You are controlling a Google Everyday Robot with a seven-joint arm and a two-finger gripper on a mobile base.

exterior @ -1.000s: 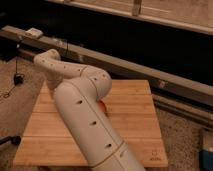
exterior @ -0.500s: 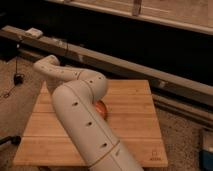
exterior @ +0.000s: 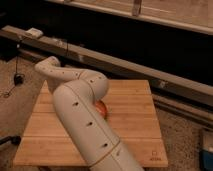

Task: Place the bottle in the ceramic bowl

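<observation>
The ceramic bowl is glossy orange-red and sits near the centre of the tabletop, with only a small part showing beside the arm. The bottle and the pincer are hidden behind the arm.

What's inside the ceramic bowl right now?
Only an edge of the ceramic bowl shows on the wooden table; the arm covers its inside. No bottle is visible, and the gripper is out of view, apparently behind the arm.

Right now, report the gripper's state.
Gripper: not in view. It is hidden behind the arm, which is folded over the wooden table by the ceramic bowl. What it holds cannot be told.
</observation>
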